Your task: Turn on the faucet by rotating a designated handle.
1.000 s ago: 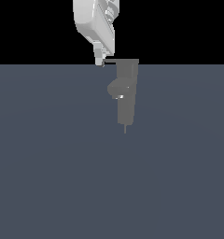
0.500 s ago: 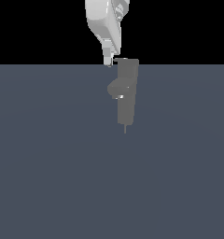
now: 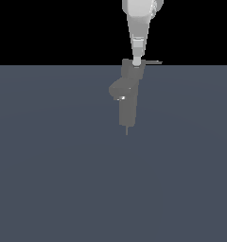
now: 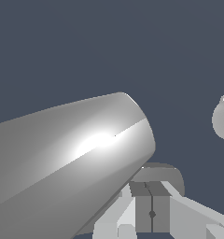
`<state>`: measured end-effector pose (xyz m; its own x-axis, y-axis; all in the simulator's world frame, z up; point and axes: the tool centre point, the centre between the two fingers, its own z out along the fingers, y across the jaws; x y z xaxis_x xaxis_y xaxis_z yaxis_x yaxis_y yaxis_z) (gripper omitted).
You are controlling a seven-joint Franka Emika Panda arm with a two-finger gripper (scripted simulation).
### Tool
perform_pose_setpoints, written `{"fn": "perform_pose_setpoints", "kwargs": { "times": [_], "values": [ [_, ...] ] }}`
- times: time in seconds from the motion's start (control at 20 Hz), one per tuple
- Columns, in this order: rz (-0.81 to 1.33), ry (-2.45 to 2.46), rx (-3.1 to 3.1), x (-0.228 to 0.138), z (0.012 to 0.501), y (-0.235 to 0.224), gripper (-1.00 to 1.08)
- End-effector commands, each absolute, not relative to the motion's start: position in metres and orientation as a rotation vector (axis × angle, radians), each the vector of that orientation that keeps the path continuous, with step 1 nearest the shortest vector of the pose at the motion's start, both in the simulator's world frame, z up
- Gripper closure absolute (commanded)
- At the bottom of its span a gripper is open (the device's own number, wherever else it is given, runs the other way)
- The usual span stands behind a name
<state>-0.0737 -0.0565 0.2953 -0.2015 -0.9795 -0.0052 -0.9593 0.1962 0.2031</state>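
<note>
The faucet point(image 3: 127, 97) stands just above the middle of the exterior view, a matte grey upright body whose boxy top cap sits right at the line where the black background meets the dark blue-grey floor point(image 3: 54, 179). A rounded bulge swells from its side toward the exterior view's left, with a small bright glint on it, and a thin pin ends the body at its lower tip. The handle point(image 3: 152, 62) shows as a thin grey blade running out from the cap toward the exterior view's right, level with the horizon line. The white robot arm point(image 3: 139, 21) comes down from the top edge of the frame, narrowing as it descends, and the gripper point(image 3: 136, 61) sits at the top of the cap, touching it or very nearly so, just beside the root of the handle. From this view the fingers merge into one pale tip, so whether they are apart or together cannot be told. In the wrist view a large glossy grey rounded surface point(image 4: 72, 163) fills the lower left half, the pale gripper parts point(image 4: 151, 212) lie along the lower edge with a dark seam between two grey blocks, and a small rounded grey shape point(image 4: 223, 119) is cut by the right edge.
</note>
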Motion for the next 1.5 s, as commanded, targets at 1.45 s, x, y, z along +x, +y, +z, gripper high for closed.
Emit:
{"fn": "perform_pose_setpoints", "kwargs": {
  "times": [1.45],
  "values": [
    [-0.237, -2.36, 1.87, -0.03, 0.285, -0.153, 1.08]
  ]
}}
